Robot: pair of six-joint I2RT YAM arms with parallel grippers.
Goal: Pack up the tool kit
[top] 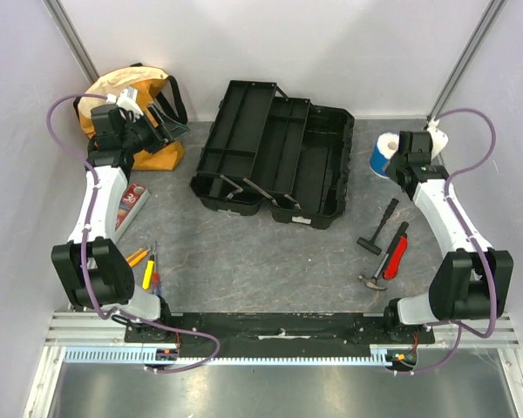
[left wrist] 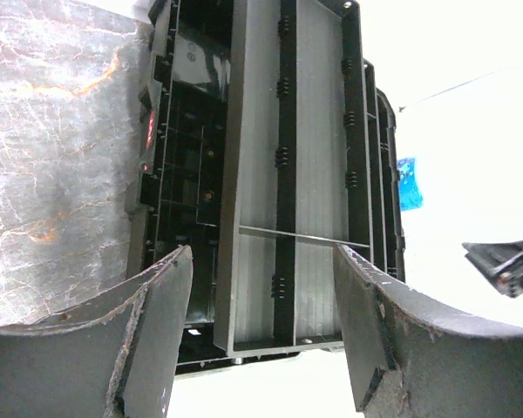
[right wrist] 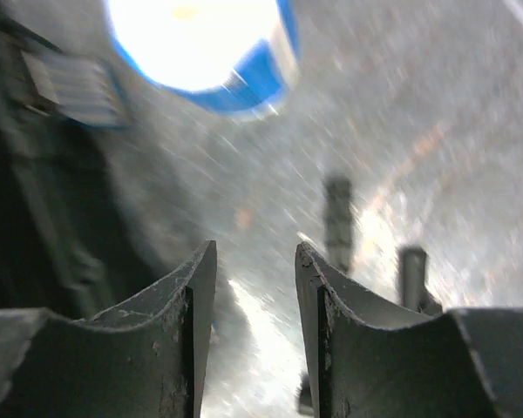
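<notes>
On tool kit (top: pixel 275 157), illegible red marking (left wrist: pixel 148 131)

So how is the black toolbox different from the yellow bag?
The toolbox is black, and the bag is yellow-orange with black straps. The toolbox lies wide open in the middle; the bag sits in the far left corner. Both rest on the grey table.

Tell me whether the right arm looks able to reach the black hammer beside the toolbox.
Probably yes. The black hammer lies uncovered on the table, close to the right end effector, whose jaws stand apart and empty; nothing sits between them.
</notes>
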